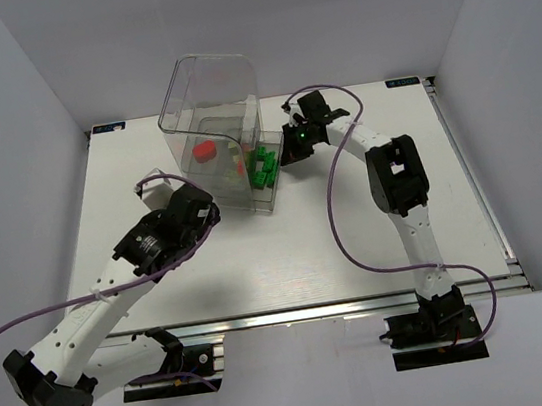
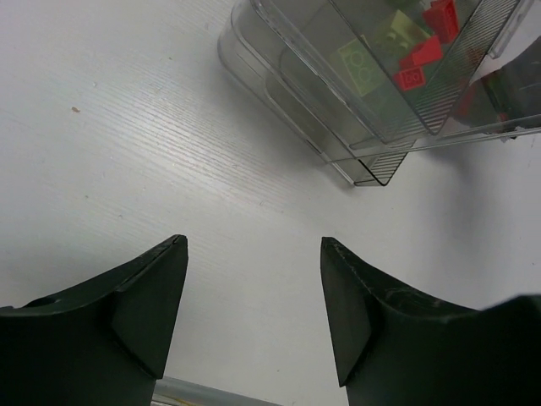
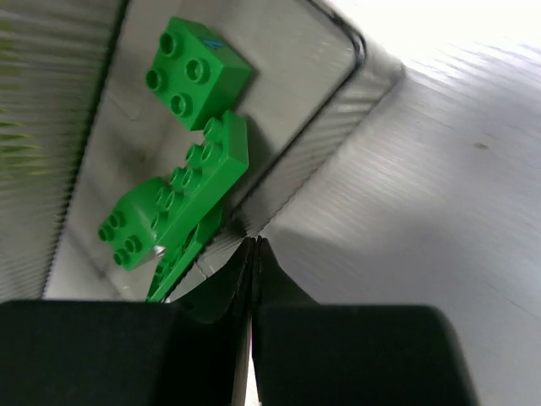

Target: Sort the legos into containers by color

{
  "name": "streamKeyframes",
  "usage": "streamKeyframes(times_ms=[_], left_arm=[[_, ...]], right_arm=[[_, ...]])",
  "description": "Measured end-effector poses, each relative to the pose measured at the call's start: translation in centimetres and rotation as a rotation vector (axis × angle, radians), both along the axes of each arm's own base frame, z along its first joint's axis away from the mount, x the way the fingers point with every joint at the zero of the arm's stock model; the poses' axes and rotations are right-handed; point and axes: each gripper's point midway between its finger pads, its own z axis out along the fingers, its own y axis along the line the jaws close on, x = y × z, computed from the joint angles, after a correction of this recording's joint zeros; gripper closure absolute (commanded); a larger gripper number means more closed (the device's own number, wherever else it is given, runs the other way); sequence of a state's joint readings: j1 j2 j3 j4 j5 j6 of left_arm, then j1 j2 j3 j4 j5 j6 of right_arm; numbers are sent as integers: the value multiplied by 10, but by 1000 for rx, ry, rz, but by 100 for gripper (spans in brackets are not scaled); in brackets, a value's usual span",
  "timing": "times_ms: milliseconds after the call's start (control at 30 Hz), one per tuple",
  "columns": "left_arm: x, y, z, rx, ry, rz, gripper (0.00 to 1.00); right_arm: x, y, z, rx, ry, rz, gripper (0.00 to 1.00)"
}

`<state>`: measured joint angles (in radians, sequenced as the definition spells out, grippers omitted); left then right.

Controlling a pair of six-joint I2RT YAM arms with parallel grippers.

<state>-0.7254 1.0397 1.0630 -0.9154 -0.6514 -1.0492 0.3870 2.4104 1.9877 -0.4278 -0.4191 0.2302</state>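
White tabletop [image 1: 357, 241] fills the scene between plain pale walls, with the clear box [image 1: 206, 101] standing toward its far middle. The green legos [image 3: 194, 72] lie together in the pulled-out bottom drawer [image 3: 355, 51] on the box's right side. The red legos [image 2: 420, 55] and yellow-green legos [image 2: 359, 63] show through a higher compartment. No loose brick can be seen on the bare table, so the sorting looks close to finished. The right gripper [image 3: 254, 245] sits at the drawer's rim, fingers pressed tight together with nothing visibly between them, though a green wedge lies just beside the tips. The left gripper [image 2: 254, 245] hovers over empty table near the box's left corner, jaws spread wide and holding nothing. The next move probably calls for the right arm to back away from the rim or nudge the drawer, taking care not to drag the wedge out.
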Motion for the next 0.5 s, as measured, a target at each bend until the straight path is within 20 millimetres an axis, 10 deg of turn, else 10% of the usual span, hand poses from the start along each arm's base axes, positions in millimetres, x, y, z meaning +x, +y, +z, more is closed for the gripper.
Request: streamKeyframes(times_ms=[500], left_arm=[[-5,-7,6,-64,-3,-24,26]], right_arm=[[0,52,16,256,63,51,76]])
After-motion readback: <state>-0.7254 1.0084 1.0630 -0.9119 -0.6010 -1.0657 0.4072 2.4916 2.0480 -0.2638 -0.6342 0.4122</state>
